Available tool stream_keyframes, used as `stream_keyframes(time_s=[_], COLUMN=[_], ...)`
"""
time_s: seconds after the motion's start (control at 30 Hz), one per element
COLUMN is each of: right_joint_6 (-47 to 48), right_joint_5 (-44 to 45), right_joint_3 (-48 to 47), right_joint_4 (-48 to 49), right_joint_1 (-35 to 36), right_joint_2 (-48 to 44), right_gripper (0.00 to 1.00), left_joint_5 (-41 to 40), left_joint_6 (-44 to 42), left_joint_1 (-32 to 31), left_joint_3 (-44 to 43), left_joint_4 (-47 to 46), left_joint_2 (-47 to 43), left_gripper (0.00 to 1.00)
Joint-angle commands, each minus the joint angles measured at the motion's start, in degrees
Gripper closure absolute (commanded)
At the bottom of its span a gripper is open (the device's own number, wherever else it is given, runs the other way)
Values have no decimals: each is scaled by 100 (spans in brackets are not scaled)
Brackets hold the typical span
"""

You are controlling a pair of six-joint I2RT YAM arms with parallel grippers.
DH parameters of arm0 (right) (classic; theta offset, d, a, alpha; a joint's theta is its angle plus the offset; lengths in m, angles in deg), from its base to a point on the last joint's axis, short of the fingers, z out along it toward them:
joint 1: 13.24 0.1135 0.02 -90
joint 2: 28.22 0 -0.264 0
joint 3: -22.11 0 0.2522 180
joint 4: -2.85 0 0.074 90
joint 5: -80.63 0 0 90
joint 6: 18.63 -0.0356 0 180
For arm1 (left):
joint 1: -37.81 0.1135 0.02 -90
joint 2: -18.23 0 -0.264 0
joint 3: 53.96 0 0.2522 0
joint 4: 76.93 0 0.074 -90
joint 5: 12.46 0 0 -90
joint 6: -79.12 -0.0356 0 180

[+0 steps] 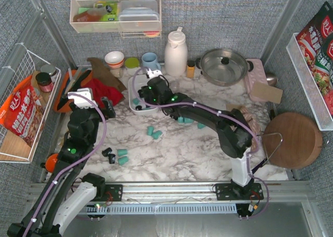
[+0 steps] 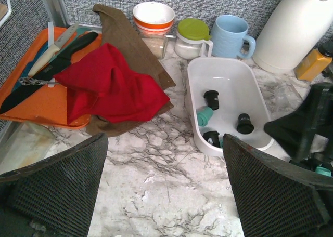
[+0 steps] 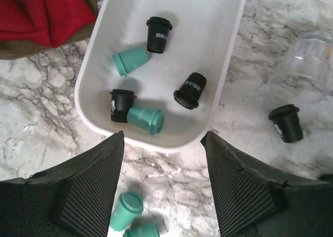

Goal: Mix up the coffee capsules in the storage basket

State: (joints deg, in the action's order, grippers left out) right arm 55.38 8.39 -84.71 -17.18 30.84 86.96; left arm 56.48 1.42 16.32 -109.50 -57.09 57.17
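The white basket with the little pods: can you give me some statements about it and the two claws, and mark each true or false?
1. The storage basket holds both black and teal coffee capsules. True.
2. Every capsule is in the basket. False: several lie on the table, such as a black capsule beside a clear cup.
3. The right gripper is clutching a capsule. False: its fingers stand apart with nothing between them.
4. The left gripper is open and empty. True.

Black arms (image 1: 208,120), lilac cables (image 1: 100,138), green lights (image 1: 73,150), white lower links (image 1: 240,170), mesh-textured black jaws
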Motion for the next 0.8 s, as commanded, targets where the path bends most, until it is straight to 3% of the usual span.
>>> stream_keyframes(time_s=[0.0, 0.33, 0.53, 0.63, 0.77], right_joint_6=[-6, 125, 401, 506, 598], right_joint_5=[-9, 62, 281, 403, 703], right_joint_3=[627, 3042, 4258, 4832, 5387], right_joint_4=[273, 299, 372, 530, 620], right_joint_1=[13, 22, 52, 54, 49], right_joint_2=[-778, -2766, -3748, -4261, -4872], right_gripper=[32, 33, 33, 33, 33], left_joint_5=[-140, -694, -1541, -1751, -1875], left_joint_6=[-34, -25, 448, 1166, 2975], left_joint_1=[5, 6, 15, 16, 54], left_joint_3=[28, 180, 205, 31, -365], left_joint_4=[-243, -325, -151, 442, 2201], left_joint_2=[36, 524, 1026, 1275, 1703], left_gripper=[1, 1, 1, 1, 1])
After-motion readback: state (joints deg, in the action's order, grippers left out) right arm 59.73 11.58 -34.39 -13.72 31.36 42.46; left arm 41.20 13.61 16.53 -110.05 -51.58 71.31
